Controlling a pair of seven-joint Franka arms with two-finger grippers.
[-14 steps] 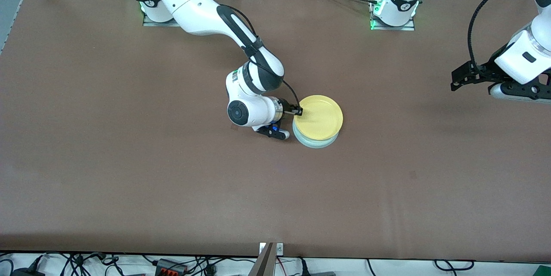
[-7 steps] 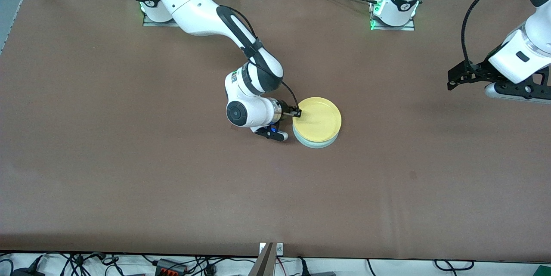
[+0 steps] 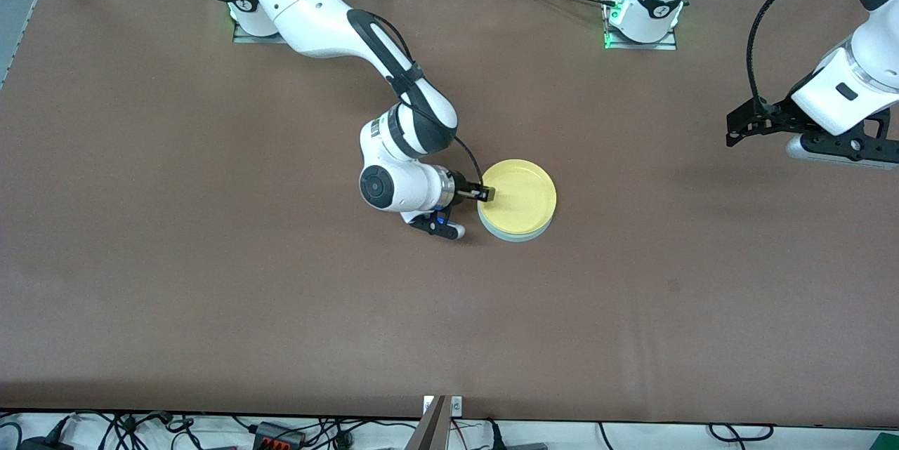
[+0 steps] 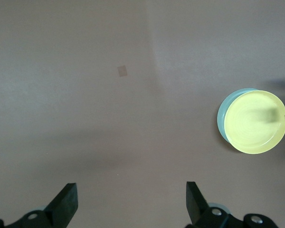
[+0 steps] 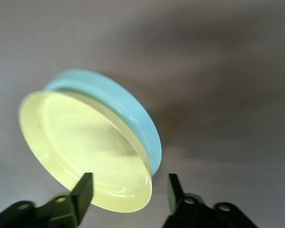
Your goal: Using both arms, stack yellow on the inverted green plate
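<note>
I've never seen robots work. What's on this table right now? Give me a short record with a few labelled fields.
Surface: brown table
Top plate: round pale yellow plastic plate, rim up, resting on the other plate
Bottom plate: round pale mint-green plastic plate, upside down on the table
Right gripper: at the yellow plate's rim, fingers open to either side of it
Left gripper: open, waiting in the air over the table's left-arm end

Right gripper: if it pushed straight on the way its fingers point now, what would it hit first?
The right gripper sits open at the rim of the yellow plate, which rests on the green plate. Going straight on, its fingers would likely meet the yellow plate's rim first; depth is hard to judge.
</note>
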